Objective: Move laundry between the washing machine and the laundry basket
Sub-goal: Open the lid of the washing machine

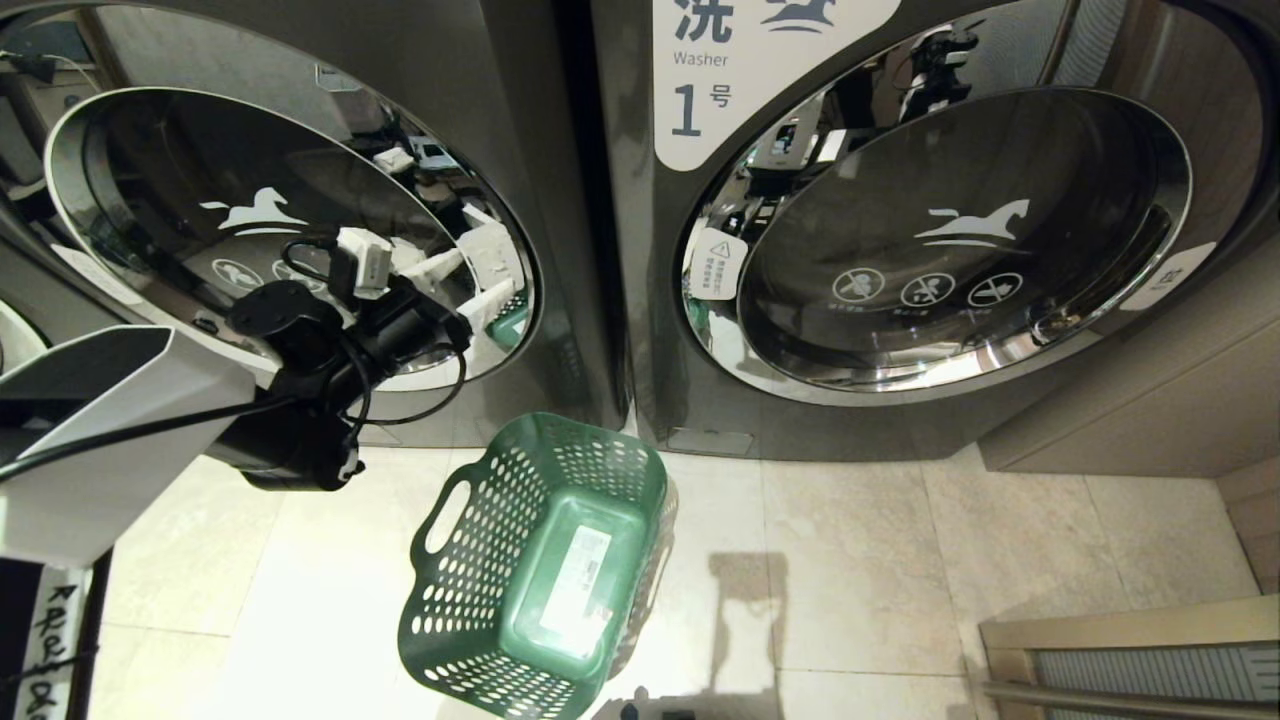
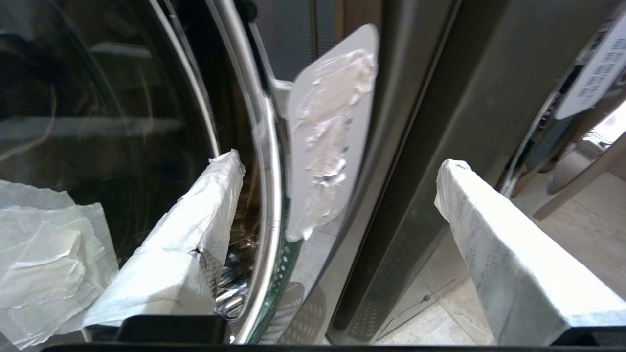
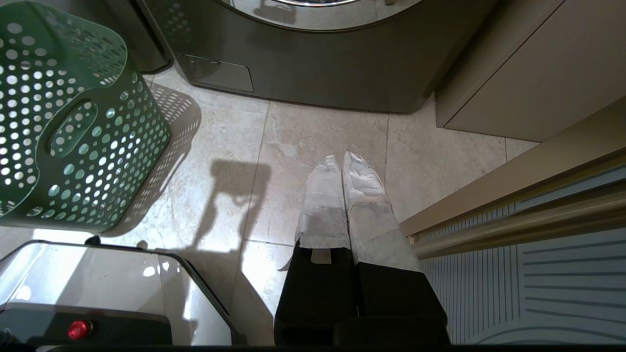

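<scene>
Head view: my left pincer [image 1: 470, 275] hangs wide open, holding nothing, at the right rim of the washing machine [image 1: 290, 230], whose door looks shut. Laundry basket [image 1: 540, 560] stands on the floor just in front, no laundry visible in it or anywhere. Right pincer [image 3: 342, 161] is closed, empty, parked over the tiles. Judgement: cloth will be light and limp; pinch a bunched fold.

washing machine [image 1: 560, 200]: glossy dark metal, chrome-rimmed glass | laundry basket [image 1: 535, 560]: perforated green plastic | floor [image 1: 870, 570]: smooth stone tile
</scene>
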